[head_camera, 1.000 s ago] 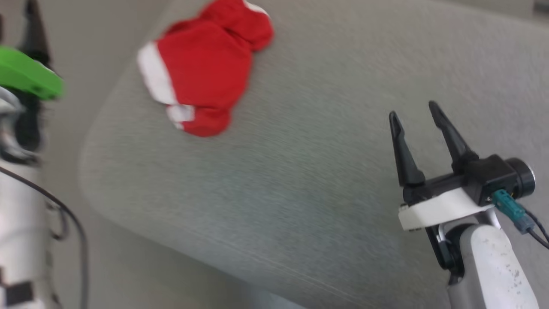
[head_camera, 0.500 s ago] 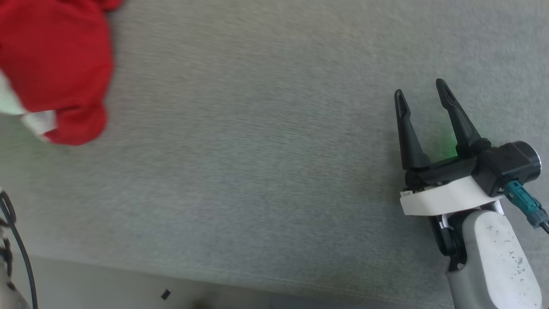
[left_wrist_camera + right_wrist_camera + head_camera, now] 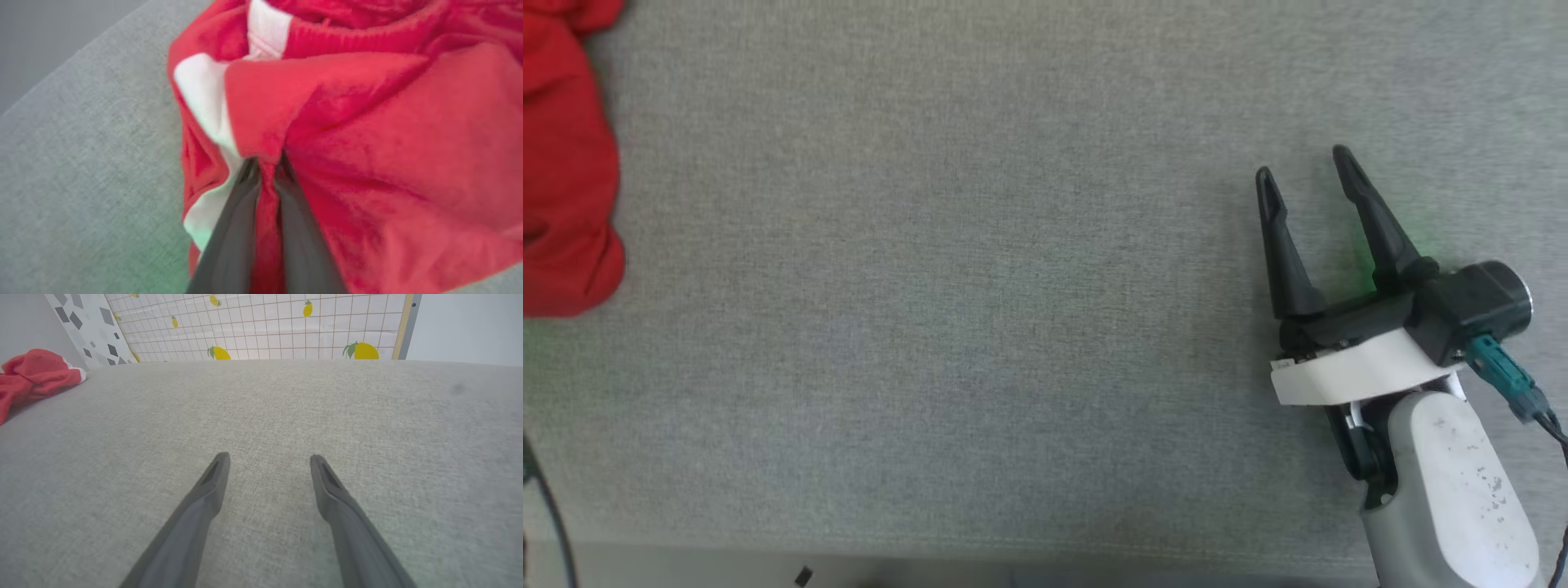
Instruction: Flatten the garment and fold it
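Currently pinched between the nearly closed fingers of the left hand [image 3: 266, 163]: a red fold of the garment [image 3: 367, 143], bunched in a heap at 9 o'clock on the grey desk [image 3: 980, 327] in the head view. Over at 3 o'clock, spread wide above bare desk, well apart from that heap: the right hand [image 3: 1303, 163].

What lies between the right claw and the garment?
Nothing: the stretch of grey surface between the right claw and the garment is bare, in both head and right wrist views.
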You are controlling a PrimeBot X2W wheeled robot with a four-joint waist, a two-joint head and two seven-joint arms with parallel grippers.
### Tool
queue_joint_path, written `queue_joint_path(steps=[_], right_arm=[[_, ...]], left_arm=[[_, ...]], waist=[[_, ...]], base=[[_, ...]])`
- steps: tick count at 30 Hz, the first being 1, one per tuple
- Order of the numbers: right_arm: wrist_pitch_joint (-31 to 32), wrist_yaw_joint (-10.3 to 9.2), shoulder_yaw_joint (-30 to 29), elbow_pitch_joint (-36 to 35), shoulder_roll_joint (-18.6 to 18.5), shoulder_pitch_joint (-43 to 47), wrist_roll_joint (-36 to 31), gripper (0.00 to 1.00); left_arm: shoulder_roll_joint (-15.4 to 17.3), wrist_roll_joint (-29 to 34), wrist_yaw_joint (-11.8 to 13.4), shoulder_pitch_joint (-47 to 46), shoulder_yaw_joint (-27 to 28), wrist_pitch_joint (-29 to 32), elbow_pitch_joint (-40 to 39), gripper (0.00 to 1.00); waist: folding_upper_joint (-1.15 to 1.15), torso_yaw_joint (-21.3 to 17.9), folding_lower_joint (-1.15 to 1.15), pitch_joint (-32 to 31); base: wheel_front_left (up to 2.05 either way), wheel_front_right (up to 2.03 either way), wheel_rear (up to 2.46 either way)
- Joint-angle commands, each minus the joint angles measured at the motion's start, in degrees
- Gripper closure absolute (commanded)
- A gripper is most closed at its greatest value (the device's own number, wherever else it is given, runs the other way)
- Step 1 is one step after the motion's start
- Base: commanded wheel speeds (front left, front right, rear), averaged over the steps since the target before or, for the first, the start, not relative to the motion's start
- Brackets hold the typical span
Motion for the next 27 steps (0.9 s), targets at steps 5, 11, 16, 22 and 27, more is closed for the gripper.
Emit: queue_joint_path(steps=[5,11,16,22,27], right_arm=[[-0.52,-0.11,-1.0,3.01,-0.39,3.09,1.08,0.0],[-0.67,-0.11,-2.05,5.04,-0.39,7.22,2.33,0.0],[-0.45,-0.11,-2.62,5.53,-0.39,10.31,3.18,0.0],[0.44,-0.11,-3.01,4.9,-0.39,12.81,3.6,0.0],[1.19,-0.11,-2.97,4.0,-0.39,14.05,3.88,0.0]], left_arm=[[0.23,6.4,-4.73,-0.07,-1.5,-18.74,-1.69,1.0],[0.65,13.05,-10.23,-3.72,-6.72,-35.24,-2.86,1.0],[-2.17,16.75,-13.13,-7.49,-13.44,-40.58,-4.72,1.0],[-9.01,17.34,-15.98,-10.66,-20.89,-41.95,-6.04,1.0],[-15.82,16.11,-16.95,-11.49,-25.57,-42.36,-4.81,1.0]], waist=[[-0.01,2.36,0.0,-12.13],[-0.01,2.08,0.0,-22.07],[-0.01,0.19,0.0,-28.15],[-0.01,-3.78,0.0,-32.08],[-0.01,-8.03,0.0,-32.67]], base=[[0.0,0.0,0.0],[0.0,0.0,0.0],[0.0,0.0,0.0],[0.0,0.0,0.0],[0.0,0.0,0.0]])
